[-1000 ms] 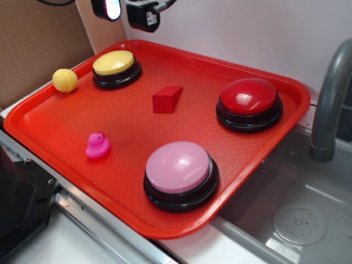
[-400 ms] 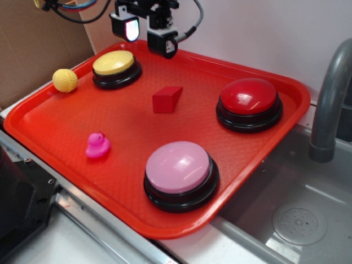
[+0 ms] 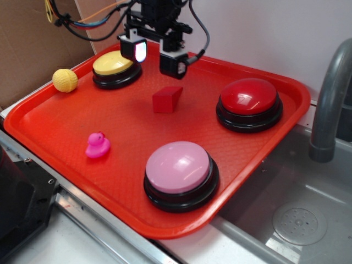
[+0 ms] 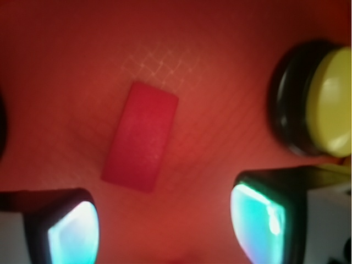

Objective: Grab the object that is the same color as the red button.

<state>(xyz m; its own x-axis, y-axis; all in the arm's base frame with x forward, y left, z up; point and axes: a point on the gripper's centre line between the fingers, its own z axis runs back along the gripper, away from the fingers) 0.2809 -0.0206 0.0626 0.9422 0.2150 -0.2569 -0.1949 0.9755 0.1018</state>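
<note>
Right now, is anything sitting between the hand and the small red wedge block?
Nothing visible does. The open hand hangs above the small matte red wedge block, with only bare red tray between; the yellow dome button sits off to one side.

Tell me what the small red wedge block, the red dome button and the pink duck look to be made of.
Small red wedge block: matte, no glare, sharp edges; painted wood or dense foam, can't tell which.
Red dome button: glossy hard plastic, bright highlights, on a black base.
Pink duck: smooth, soft sheen, rounded form; likely rubber or vinyl.
</note>
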